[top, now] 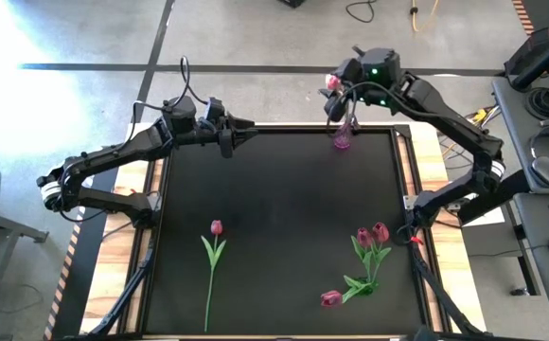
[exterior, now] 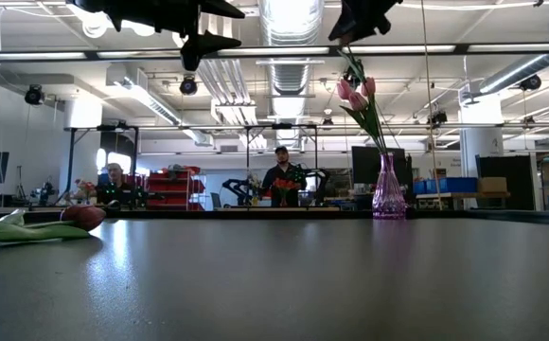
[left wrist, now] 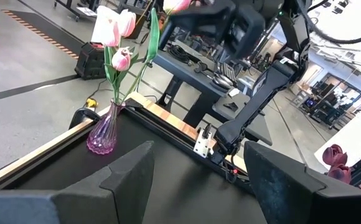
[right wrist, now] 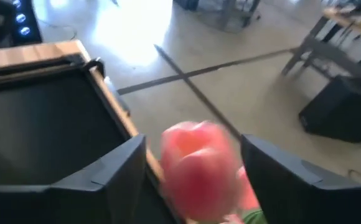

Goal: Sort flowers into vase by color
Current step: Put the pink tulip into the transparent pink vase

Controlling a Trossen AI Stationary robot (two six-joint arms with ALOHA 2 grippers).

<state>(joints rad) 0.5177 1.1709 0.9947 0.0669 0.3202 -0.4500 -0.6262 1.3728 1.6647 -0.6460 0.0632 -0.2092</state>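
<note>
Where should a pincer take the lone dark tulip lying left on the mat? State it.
Grip the lone tulip mid-stem, just below its leaves, coming straight down from above. It lies flat on the mat, head toward the vase, stem running lengthwise, so set the pincer fingers across the stem. Nothing crowds it.

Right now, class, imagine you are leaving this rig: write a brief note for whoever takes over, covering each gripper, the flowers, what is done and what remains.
Right gripper: above the purple vase at the mat's far edge, a pink tulip between its fingers.
Left gripper: raised over the far left of the mat, open, empty.
Done: pale pink tulips stand in the vase.
Left: one dark tulip lies on the mat's left side; a cluster of three dark tulips lies at the near right.
</note>
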